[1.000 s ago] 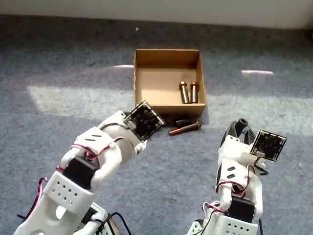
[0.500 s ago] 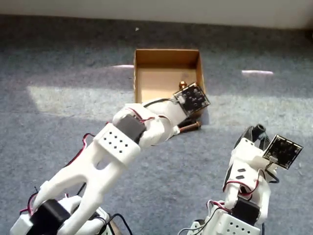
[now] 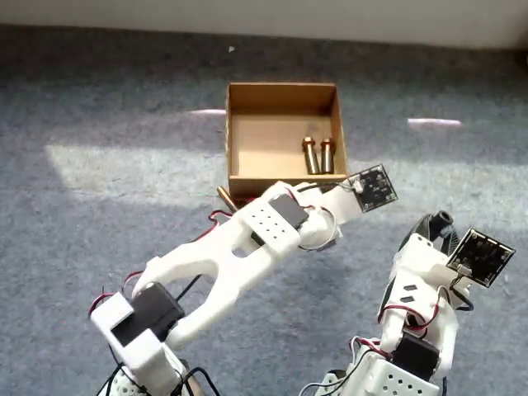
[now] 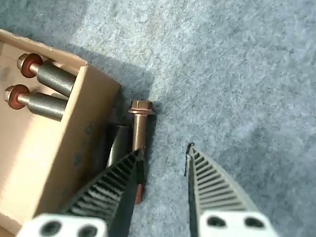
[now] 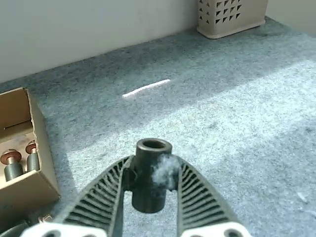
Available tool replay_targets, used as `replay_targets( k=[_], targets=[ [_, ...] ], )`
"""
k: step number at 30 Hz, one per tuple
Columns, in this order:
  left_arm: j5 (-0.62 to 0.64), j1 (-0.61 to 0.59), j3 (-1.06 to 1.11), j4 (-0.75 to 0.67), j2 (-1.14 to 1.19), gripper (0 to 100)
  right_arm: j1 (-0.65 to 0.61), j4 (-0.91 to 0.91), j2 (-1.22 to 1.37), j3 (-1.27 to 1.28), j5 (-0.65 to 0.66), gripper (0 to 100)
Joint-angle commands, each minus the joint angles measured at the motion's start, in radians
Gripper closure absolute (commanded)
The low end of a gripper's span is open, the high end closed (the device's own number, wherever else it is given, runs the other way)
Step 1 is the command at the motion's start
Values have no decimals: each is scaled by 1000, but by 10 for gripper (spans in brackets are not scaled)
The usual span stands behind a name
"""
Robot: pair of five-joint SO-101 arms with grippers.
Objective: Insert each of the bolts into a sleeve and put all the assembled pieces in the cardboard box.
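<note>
The cardboard box [image 3: 239, 140] holds two assembled bolt-and-sleeve pieces [image 3: 318, 155]. In the left wrist view my left gripper [image 4: 164, 152] is open just above the carpet. A copper bolt [image 4: 138, 126] lies under its one finger, close to the box's outer wall [image 4: 54, 163]. A dark sleeve [image 4: 117, 143] lies between that bolt and the wall. From above, the left arm [image 3: 272, 227] stretches across the box's front and covers both parts. My right gripper [image 5: 150, 170] is shut on an upright dark sleeve [image 5: 153, 148], held off the carpet to the right of the box [image 5: 19, 143].
Grey carpet surrounds the box. A short copper-coloured rod end [image 3: 223, 196] shows by the box's front left corner. A perforated beige basket [image 5: 232, 15] stands by the far wall. Open carpet lies left of the box and beyond the right arm [image 3: 417, 289].
The left arm has swung rightward along the box's front and stretched out, covering the bolt and sleeve from above. The right arm shifted slightly right with its sleeve, then held still.
</note>
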Motion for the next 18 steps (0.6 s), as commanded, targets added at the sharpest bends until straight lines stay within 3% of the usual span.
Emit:
replay_targets(
  k=[1,18],
  targets=[
    [-9,13,-81,-77,58,859,12,-27,-18,-10,-12,993],
    [-9,-25,-343,-40,357,860,4,-27,-18,-10,-11,993]
  ],
)
